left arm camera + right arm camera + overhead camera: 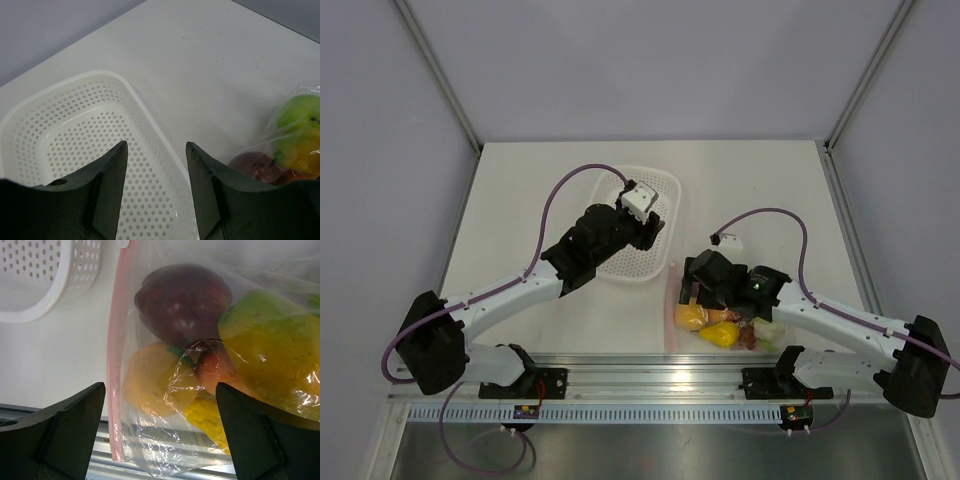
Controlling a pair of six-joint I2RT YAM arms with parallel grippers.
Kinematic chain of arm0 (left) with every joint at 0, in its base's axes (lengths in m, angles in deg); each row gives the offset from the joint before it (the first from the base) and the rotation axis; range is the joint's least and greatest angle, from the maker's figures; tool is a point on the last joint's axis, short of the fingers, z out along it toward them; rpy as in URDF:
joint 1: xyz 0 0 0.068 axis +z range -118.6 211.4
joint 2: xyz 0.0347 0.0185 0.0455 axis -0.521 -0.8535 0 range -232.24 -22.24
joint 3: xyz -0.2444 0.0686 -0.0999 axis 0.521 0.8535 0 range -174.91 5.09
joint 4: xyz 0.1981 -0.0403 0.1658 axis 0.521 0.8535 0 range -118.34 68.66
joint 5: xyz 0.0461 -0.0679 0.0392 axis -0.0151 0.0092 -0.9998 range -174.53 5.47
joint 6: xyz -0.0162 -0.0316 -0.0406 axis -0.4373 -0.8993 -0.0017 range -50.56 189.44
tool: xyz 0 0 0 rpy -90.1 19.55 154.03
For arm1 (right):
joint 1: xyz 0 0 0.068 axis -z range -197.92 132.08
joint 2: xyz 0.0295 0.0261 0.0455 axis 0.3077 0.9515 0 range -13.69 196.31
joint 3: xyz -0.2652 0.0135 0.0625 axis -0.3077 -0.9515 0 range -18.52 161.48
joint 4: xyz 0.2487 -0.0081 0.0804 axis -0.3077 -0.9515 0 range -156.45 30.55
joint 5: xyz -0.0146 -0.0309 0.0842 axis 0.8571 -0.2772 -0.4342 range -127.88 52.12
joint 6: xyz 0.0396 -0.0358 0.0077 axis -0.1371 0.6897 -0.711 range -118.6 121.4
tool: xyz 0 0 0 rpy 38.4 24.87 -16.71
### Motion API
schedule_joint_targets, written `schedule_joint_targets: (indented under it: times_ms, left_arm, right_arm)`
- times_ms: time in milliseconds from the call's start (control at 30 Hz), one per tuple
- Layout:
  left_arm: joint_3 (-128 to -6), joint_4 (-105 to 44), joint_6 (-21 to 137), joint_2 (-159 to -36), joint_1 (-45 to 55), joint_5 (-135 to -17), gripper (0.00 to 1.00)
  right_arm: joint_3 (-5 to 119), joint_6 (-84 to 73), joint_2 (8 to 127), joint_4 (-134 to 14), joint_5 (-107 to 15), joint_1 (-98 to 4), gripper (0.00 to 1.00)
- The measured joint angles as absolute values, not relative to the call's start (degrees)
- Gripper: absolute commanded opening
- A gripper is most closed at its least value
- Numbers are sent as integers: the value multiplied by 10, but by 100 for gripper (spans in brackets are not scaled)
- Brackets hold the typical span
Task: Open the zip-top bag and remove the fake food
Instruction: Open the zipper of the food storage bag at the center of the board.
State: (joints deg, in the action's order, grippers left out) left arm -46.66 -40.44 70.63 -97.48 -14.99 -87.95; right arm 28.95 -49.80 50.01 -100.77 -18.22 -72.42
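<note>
Fake food (182,305) inside zip-top bag (114,365) — basket (50,307) beside.

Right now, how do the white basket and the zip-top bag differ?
The white basket is opaque and perforated; the zip-top bag is clear and crinkly. The basket shows no food in it; the bag holds the fake food. The half-open left gripper hangs over the basket, the open right gripper over the bag. Both lie side by side on the table.
</note>
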Motion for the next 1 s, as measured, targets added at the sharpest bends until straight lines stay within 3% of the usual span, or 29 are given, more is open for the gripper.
schedule_joint_targets:
  times_ms: [367, 567, 733, 800, 1000]
  left_arm:
    - [-467, -404, 706, -975, -150, -881, 53]
    - [-467, -404, 705, -975, -150, -881, 54]
    - [-467, -404, 705, -975, -150, -880, 54]
    - [-467, -404, 704, -975, -150, -880, 54]
    - [-467, -400, 704, -975, -150, -881, 54]
  right_arm:
    - [264, -528, 518, -980, -145, -727, 99]
    - [243, -530, 522, -964, -138, -727, 86]
    - [235, -527, 536, -941, -133, -727, 66]
    - [232, -529, 539, -931, -133, -727, 63]
    - [212, -536, 522, -930, -126, -728, 18]
